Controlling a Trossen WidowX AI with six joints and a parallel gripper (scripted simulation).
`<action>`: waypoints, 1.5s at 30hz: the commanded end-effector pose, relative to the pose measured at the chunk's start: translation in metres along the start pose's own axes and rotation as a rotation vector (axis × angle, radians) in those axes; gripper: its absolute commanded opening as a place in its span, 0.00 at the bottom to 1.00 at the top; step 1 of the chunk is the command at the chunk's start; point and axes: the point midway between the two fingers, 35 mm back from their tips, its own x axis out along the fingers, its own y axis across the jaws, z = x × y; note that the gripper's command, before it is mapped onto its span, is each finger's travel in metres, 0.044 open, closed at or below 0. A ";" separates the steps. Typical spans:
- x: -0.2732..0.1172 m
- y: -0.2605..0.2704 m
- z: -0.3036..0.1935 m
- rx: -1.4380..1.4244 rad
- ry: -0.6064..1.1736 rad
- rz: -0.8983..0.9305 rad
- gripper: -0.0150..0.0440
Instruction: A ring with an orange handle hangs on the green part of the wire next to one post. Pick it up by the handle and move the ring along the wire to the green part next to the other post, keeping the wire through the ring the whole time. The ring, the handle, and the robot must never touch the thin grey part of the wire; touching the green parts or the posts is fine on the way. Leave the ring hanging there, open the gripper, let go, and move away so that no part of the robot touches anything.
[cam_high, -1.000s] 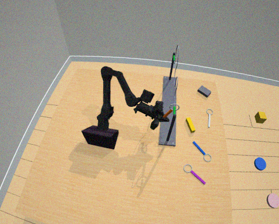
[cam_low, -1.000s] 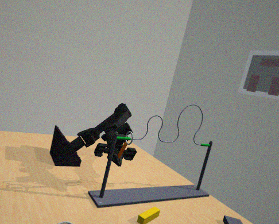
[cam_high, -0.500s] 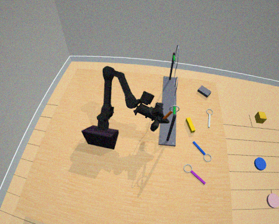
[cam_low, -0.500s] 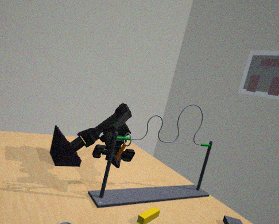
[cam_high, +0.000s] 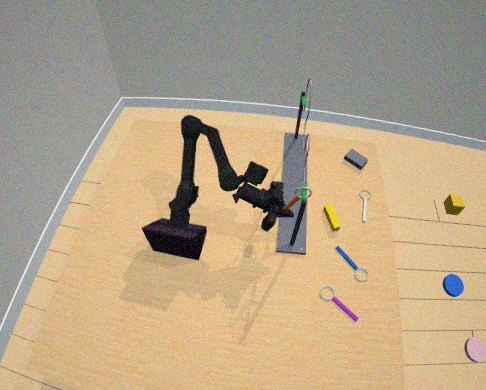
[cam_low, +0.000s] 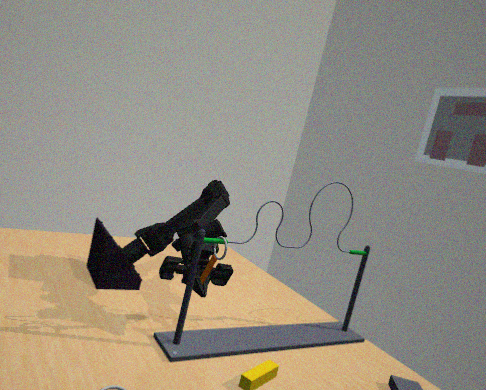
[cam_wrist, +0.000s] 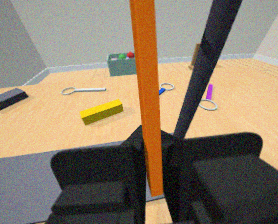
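Note:
The ring (cam_high: 310, 192) (cam_low: 226, 248) hangs around the near green part (cam_low: 210, 240), towards its inner end, beside the near post (cam_high: 298, 225) (cam_low: 185, 300) (cam_wrist: 205, 70). Its orange handle (cam_high: 291, 203) (cam_low: 208, 269) (cam_wrist: 148, 90) slants down from it. My gripper (cam_high: 283, 210) (cam_low: 202, 286) (cam_wrist: 145, 128) is shut on the handle's lower part, close to the near post; whether it touches the post I cannot tell. The thin grey wire (cam_low: 336, 183) curves in two humps to the far green part (cam_high: 303, 101) (cam_low: 357, 252) at the far post (cam_high: 298, 122) (cam_low: 356, 290). The wrist view does not show the ring.
The grey base (cam_high: 294, 170) (cam_low: 260, 341) carries both posts. Beyond it lie a yellow block (cam_high: 332, 217) (cam_low: 259, 375) (cam_wrist: 102, 112), a dark block (cam_high: 356, 159), and white (cam_high: 364, 209), blue (cam_high: 347, 257) and purple (cam_high: 345, 308) handles with rings. A teal bin (cam_wrist: 120, 66) stands further off.

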 end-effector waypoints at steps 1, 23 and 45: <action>0.000 -0.002 -0.001 0.005 0.000 -0.007 0.00; 0.000 0.000 0.000 0.000 0.000 -0.001 0.44; -0.048 -0.001 -0.001 0.005 0.001 -0.008 0.53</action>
